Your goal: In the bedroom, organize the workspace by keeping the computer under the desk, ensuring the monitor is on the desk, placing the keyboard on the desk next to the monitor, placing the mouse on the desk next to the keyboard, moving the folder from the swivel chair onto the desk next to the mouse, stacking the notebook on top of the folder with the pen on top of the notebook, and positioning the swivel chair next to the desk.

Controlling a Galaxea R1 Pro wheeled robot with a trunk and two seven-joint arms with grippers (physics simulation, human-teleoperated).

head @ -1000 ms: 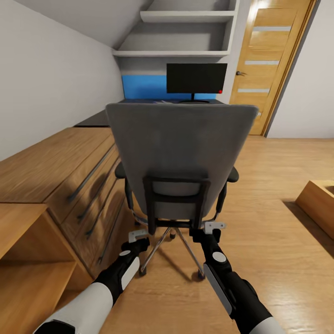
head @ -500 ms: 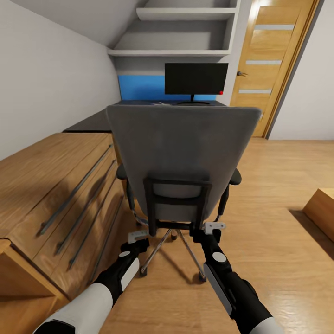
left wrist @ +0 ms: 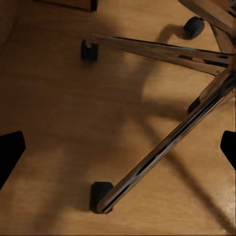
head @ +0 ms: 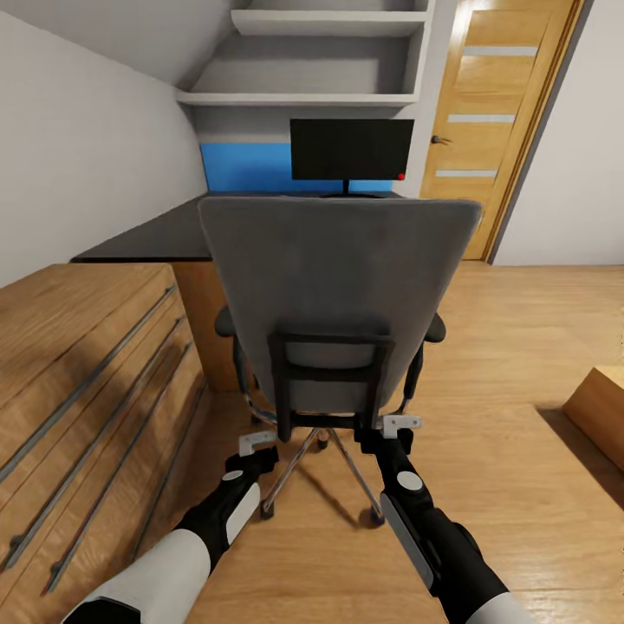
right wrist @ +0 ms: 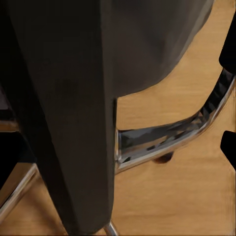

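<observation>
The swivel chair point(head: 338, 286) stands right in front of me, its grey back toward me. Beyond it the desk point(head: 160, 238) shows its black top, and the monitor point(head: 351, 149) stands upright on the desk's far part. My left gripper point(head: 257, 440) hangs open low behind the chair, over the chrome base point(left wrist: 162, 152). My right gripper point(head: 394, 425) is open beside the chair's black back bracket point(right wrist: 64, 123). The chair's back hides the seat and the near desk top. The folder, keyboard, mouse, notebook, pen and computer are hidden or out of view.
A long wooden dresser point(head: 78, 364) runs close along my left. A wooden door point(head: 494, 130) stands behind the desk at the right, with shelves point(head: 303, 95) above the desk. A low wooden bed corner point(head: 598, 407) juts in at the right. Open floor lies right of the chair.
The whole view has advanced toward the desk: the dresser slid back on my left and the desk top came nearer. The chair kept its place before my grippers, rolling along.
</observation>
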